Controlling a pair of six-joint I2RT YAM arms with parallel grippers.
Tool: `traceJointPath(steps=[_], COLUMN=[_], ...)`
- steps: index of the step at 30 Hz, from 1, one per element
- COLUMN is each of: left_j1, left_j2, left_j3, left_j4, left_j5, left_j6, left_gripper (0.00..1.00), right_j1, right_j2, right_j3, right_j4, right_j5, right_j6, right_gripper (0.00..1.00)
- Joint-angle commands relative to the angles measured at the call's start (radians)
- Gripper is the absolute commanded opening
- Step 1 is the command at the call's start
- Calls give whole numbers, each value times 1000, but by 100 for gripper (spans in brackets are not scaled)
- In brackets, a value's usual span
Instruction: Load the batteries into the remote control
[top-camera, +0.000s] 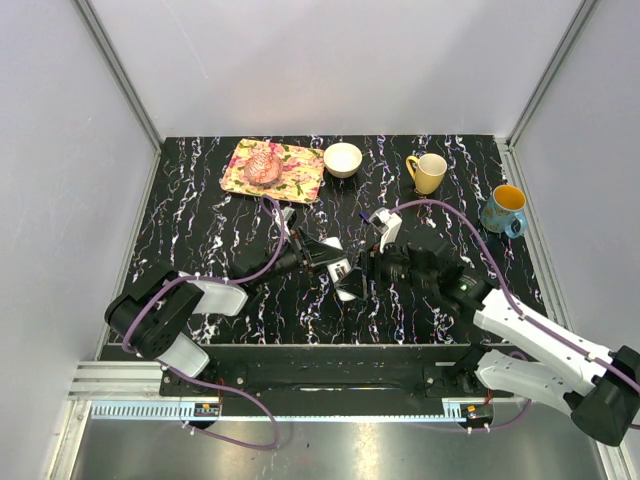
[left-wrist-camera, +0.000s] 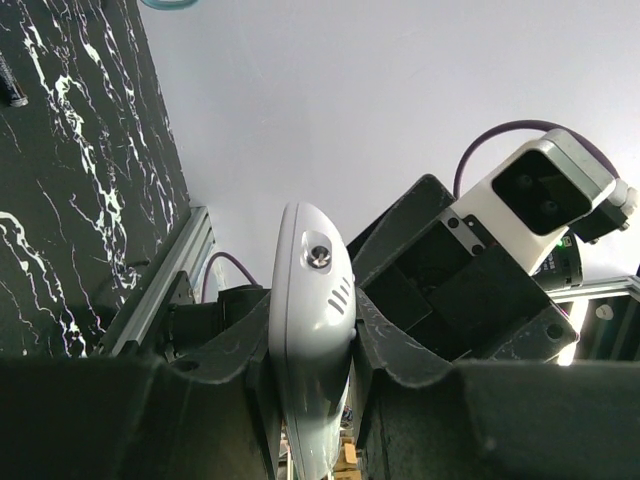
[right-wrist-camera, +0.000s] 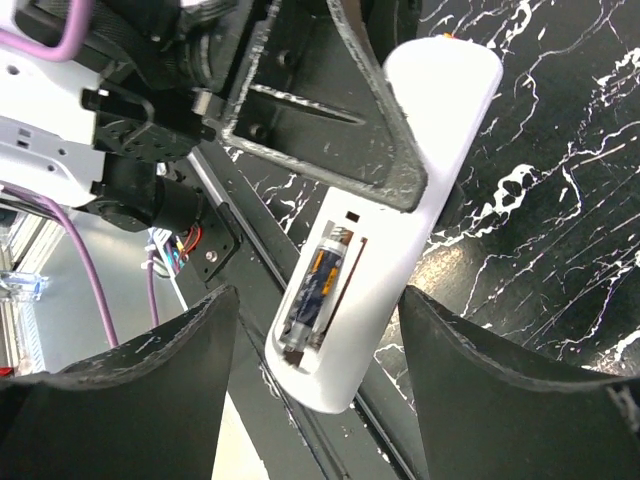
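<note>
The white remote control is held off the table, my left gripper shut on its front and back faces. Its recessed slot faces the right wrist camera and holds one dark blue battery with orange marks. The other bay beside it looks empty. My right gripper is open, its two dark fingers standing either side of the remote's slot end without touching it. From above, both grippers meet at the table's middle around the remote. A slim dark piece lies behind them, too small to identify.
At the back of the black marbled table stand a floral tray with a pink object, a white bowl, a yellow mug and a blue mug at the right. White walls close in the sides.
</note>
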Motion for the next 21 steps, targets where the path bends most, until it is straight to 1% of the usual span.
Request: traceJointPath(steps=[1,6,11,21], left_j1=[-2,-2,-1,-2], left_j2=[-27,-38,-51,-74], left_j3=[12,9,12,11], left_j4=[413,413,413,413], left_j5=[13,14,23,22], left_j6=[9,12,12,12], left_gripper=[0,0,0,0], right_j1=[-7,-25,-64,-82], right_j2=[-67,-100,-136,-119], right_j3=[68,76,51,27], right_j4=[4,-55,-82,-103], right_j5=[-21,8,-4,-29], right_j6=[6,-19,-25,-43], right_gripper=[72,72,71,69])
